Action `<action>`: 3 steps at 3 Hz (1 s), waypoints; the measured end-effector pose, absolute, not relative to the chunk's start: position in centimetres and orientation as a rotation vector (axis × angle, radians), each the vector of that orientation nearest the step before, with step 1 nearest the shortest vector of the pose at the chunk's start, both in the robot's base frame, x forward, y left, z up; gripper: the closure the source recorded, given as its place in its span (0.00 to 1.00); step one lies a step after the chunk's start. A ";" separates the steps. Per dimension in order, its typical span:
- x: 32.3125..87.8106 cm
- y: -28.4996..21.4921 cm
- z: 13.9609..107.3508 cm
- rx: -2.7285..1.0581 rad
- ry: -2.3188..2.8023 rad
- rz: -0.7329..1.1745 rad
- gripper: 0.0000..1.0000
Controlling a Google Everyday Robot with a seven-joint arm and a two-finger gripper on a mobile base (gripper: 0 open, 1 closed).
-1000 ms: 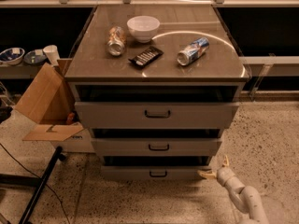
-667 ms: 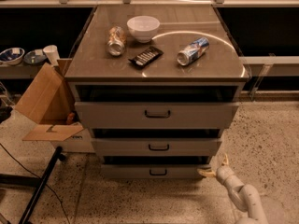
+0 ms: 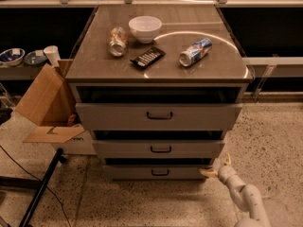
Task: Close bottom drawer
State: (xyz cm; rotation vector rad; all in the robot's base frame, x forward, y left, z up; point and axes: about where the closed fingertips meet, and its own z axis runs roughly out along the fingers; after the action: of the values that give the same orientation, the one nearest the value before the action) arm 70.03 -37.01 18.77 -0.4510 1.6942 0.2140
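The bottom drawer (image 3: 158, 172) is the lowest of three grey drawers in the cabinet, with a low wide front and a small black bar handle (image 3: 160, 172). It stands pulled out a little, with a dark gap above its front. My gripper (image 3: 217, 167) is on the white arm at the lower right, its fingers spread apart in a V. One fingertip touches the right end of the bottom drawer's front. It holds nothing.
The middle drawer (image 3: 160, 149) and top drawer (image 3: 158, 116) also stand out slightly. On the cabinet top (image 3: 94, 65) are a white bowl (image 3: 145, 28), two cans (image 3: 118, 41) (image 3: 195, 51) and a black wrapped snack bar. An open cardboard box (image 3: 45, 105) and black stand legs (image 3: 40, 188) are at the left.
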 end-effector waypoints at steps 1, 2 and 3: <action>69.9 -37.1 18.7 -0.450 1.696 0.216 0.00; 69.2 -37.1 18.1 -0.458 1.712 0.235 0.00; 68.6 -37.2 17.7 -0.466 1.724 0.248 0.00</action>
State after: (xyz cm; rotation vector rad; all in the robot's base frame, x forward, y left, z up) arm 68.57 -37.21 17.68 -0.4658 1.7238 0.2478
